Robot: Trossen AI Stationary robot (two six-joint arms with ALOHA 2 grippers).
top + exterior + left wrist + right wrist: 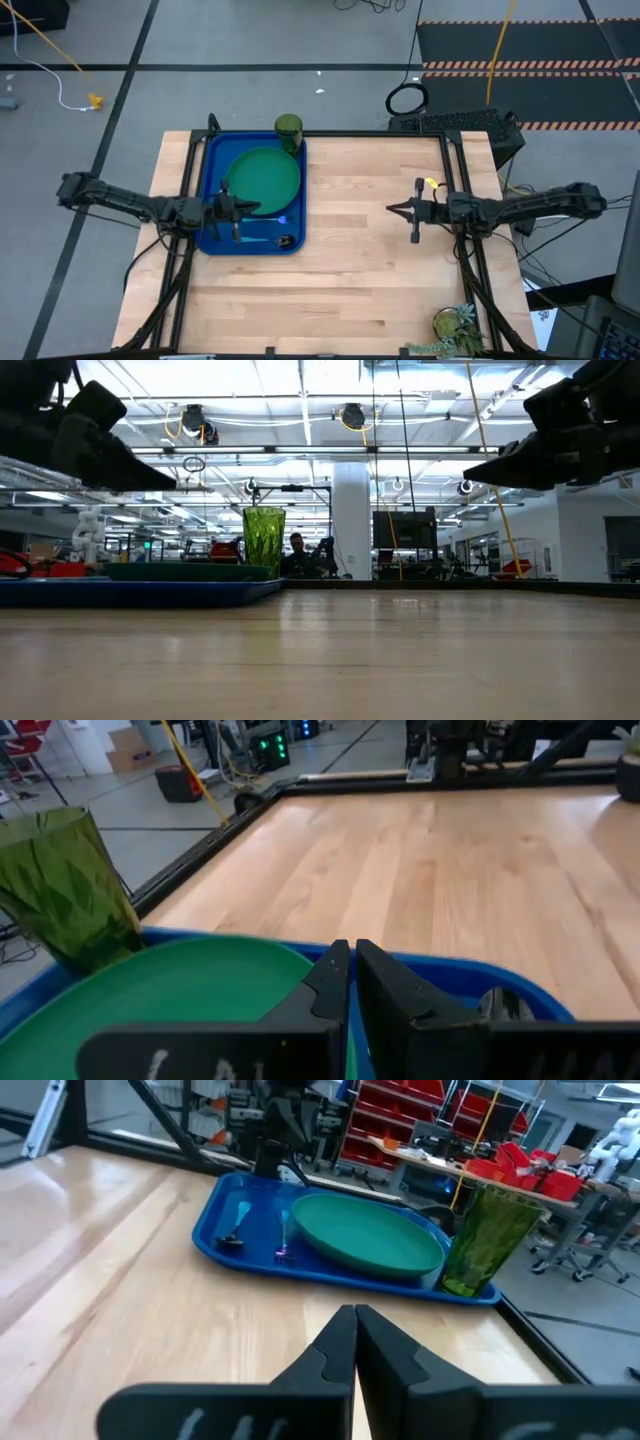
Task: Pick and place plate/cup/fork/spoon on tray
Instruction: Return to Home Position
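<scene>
High view: plate (pixel 263 178), cup (pixel 289 130), fork (pixel 278 218), spoon (pixel 272 240) sit on tray (pixel 213 160).

- My table (pixel 380 250) is pale wood in strips, smooth, with a satin sheen.
- The tray (pixel 258 1218) is glossy deep-blue plastic.
- The plate (pixel 365 1230) is smooth teal-green plastic.
- The cup (pixel 485 1240) is translucent olive-green, its wall faceted and shiny.
- The spoon (pixel 237 1225) has a dark, shiny bowl; the fork (pixel 284 1230) a pale translucent head.
- My left gripper (pixel 352 952) and right gripper (pixel 354 1315) look matt black.
</scene>
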